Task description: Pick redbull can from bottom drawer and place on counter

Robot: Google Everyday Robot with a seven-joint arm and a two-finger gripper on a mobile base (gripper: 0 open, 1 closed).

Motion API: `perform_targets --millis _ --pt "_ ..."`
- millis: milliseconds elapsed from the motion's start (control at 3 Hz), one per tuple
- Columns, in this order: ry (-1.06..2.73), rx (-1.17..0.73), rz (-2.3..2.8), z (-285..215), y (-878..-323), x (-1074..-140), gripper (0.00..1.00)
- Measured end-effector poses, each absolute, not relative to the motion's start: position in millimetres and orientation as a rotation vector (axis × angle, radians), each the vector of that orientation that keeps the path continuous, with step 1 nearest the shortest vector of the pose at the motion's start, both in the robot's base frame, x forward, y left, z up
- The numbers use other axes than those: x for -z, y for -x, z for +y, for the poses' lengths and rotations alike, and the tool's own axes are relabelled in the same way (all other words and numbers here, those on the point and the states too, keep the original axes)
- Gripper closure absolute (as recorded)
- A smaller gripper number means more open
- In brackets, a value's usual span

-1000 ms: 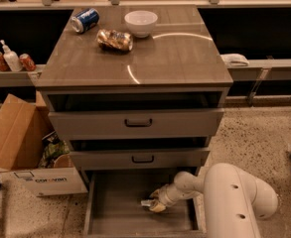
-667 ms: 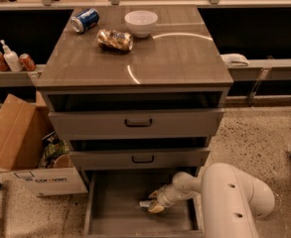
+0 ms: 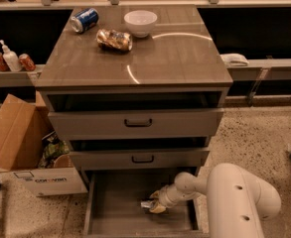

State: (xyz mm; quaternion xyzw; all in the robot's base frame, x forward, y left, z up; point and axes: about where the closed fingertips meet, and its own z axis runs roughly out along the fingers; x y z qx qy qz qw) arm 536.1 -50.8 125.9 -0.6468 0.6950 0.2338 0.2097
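light: warm, a bit dim | glare: white curved shine on counter [image 3: 177, 63] | shadow: bottom drawer [image 3: 116, 202] dark, gripper [image 3: 155, 206] down inside it in shade

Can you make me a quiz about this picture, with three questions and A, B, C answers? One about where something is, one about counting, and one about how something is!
1. Where is the gripper?
A. up in the top drawer
B. in the cardboard box
C. down in the bottom drawer

2. How many things sit on the counter?
A. three
B. one
C. six

3. How is the blue can?
A. standing up
B. lying on its side
C. squashed flat

Answers:
1 C: the arm reaches into the open lowest drawer, and the gripper is at the silver can.
2 A: the blue can, the white bowl and the snack bag.
3 B: its long side rests on the counter.
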Motion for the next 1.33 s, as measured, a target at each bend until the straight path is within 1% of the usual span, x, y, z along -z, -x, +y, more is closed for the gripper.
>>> perform_targets --millis 333,667,1000,1333 --pt "1.773 -0.602 1.837 -62.6 -537.5 -174.9 1.0" --pt "1.75 -0.54 1.749 -103.3 -531.6 -253.3 1.0" --pt "1.754 -0.478 1.705 -130.1 -534.2 -317.1 1.0" --pt "1.753 -0.415 1.669 -145.7 -539.1 -395.1 1.0"
